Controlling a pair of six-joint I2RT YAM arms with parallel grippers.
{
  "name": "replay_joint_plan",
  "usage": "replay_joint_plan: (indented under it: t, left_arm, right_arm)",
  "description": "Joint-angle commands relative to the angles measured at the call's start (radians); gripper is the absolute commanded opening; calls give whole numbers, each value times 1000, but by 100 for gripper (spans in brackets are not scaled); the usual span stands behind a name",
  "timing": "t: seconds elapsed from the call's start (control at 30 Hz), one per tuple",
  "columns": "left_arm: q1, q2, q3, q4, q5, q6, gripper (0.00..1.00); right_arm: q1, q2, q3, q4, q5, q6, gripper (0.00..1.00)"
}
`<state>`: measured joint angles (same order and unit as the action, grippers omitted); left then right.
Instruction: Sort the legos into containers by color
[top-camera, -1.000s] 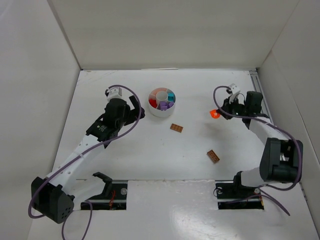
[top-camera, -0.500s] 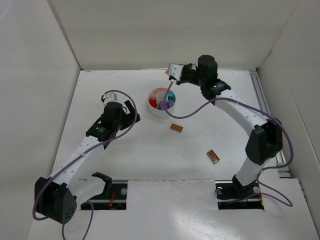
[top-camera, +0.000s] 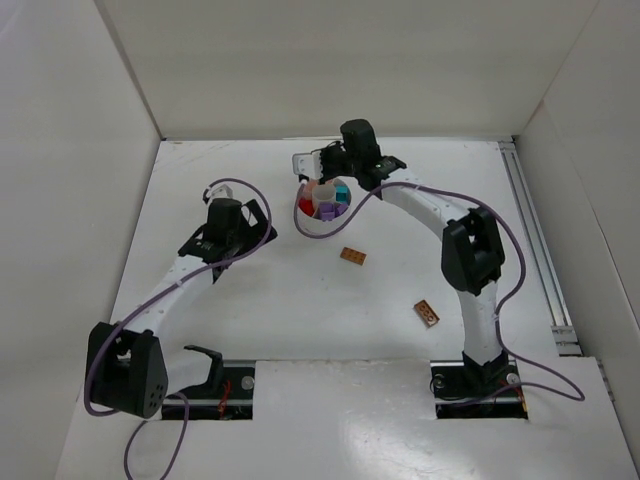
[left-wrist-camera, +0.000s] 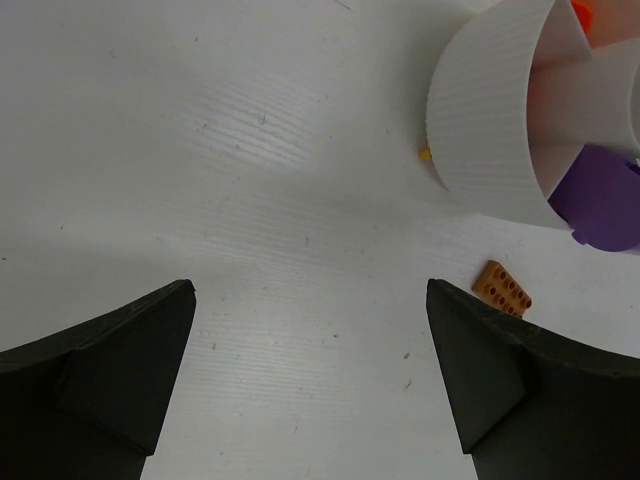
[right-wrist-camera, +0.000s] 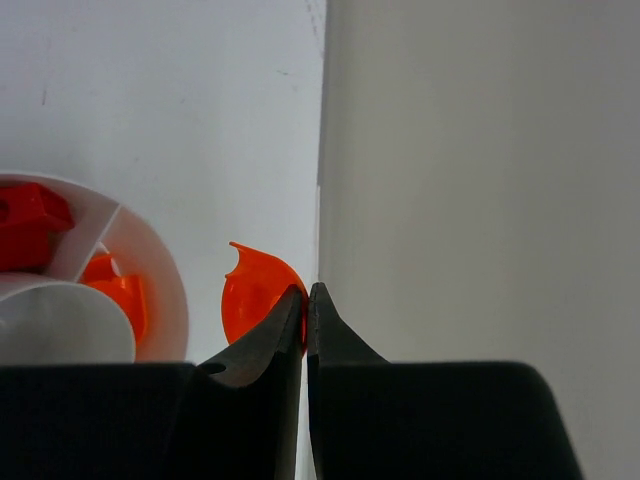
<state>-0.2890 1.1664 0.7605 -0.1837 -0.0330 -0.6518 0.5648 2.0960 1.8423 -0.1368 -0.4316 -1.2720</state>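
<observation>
Furthest left, over the white table: left gripper, fingers spread wide apart and clamped on nothing, aimed toward the dish. Next, the white round dish, well back on the table, split into wedge compartments around a central well. Holding red legos in the left wedge, purple legos in the near wedge, a teal lego in the right wedge. From the right wrist view, an orange lego in the wedge next to the red one. At the dish's far-left rim: right gripper, fingers pressed together on a thin orange rounded piece, held just outside the dish wall, beside the orange wedge. Further right, loose and flat on the table: one brown lego near the dish; a second brown lego well apart from it, closer to the arm bases.
</observation>
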Motion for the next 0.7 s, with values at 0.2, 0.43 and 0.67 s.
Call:
replay_joint_plan:
  t: [0.2,0.43,0.67]
  left_arm:
    - [21,24,-7,59,61,30,100]
    - [21,42,-7,69,61,40,100]
    - [21,33,-7,69,70,40,100]
  right_arm:
    - [21,55,67,-129,60,-130,0]
    - [41,82,97,-230,80,-220,2]
    - [50,82,87,-239,71,-221,20]
